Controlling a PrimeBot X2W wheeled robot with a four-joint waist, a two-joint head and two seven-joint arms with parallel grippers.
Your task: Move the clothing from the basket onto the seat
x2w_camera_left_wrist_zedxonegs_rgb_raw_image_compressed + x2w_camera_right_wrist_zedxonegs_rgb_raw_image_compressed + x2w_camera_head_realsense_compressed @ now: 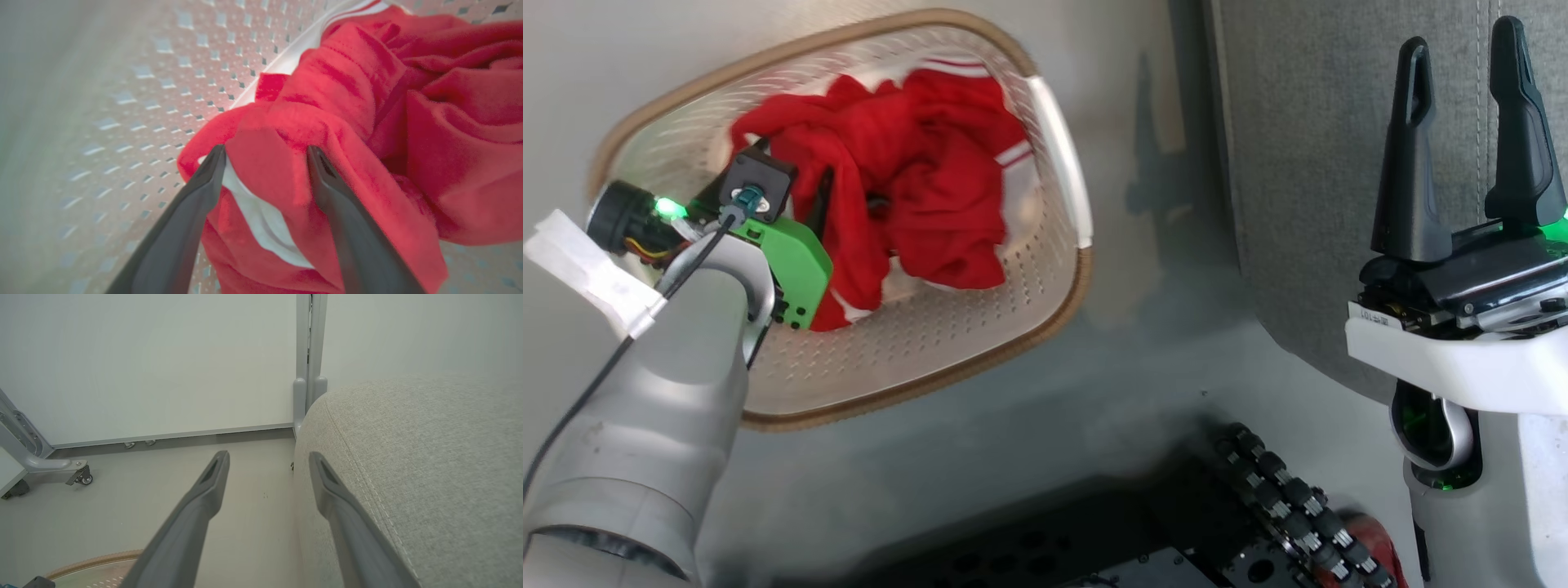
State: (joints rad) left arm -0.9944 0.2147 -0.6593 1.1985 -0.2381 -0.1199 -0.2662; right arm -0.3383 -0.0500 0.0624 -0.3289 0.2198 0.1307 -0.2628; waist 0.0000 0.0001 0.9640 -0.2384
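Some crumpled red clothing (pixel 931 163), white stripes

The left forearm (pixel 662 408) is rounded and silver-grey, with a black cable (pixel 707 244), white tape (pixel 588 273), a green plastic bracket (pixel 796 273) and a lit green lamp (pixel 668 208). The right gripper (pixel 1463 33) has two long, dark, tapered fingers (pixel 1413 163) on a black base and a white wrist (pixel 1462 367).

No text is legible. One white label (pixel 1372 315), on the base of the right gripper (pixel 1463 37), bears print too small to read.
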